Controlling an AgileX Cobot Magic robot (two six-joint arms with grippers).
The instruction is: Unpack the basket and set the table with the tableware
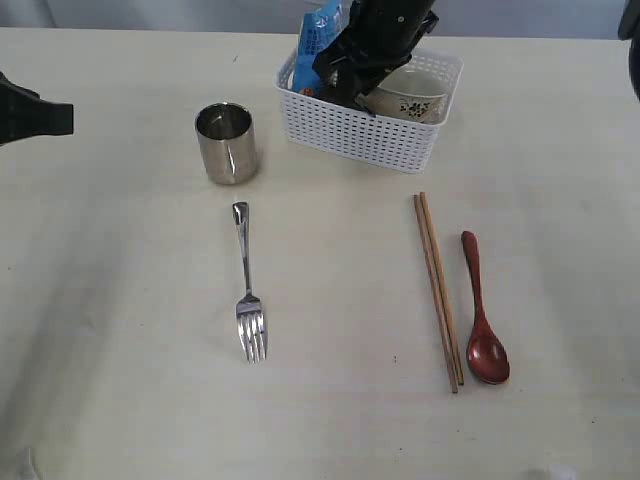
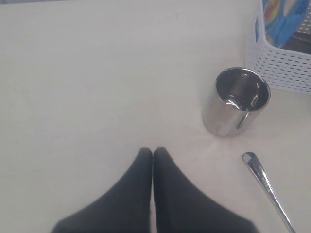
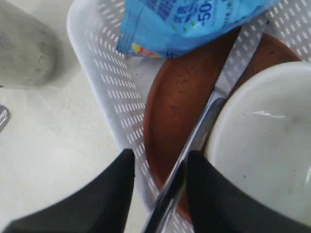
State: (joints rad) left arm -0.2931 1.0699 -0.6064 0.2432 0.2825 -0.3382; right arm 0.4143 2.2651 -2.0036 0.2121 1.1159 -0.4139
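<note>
We are holding our right gripper inside the basket at the table's far edge. It is spread either side of the knife, which is lying across the plate beside the bowl. Our left gripper, pressed together and empty, is hovering near the mug.

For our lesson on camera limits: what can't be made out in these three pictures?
Exterior view: the arm hides the plate and knife in the basket, and part of the bowl.
Left wrist view: the fork has its tines cut off by the edge.
Right wrist view: the knife's handle end is cut off by the edge; print on the packet is blurred.
</note>
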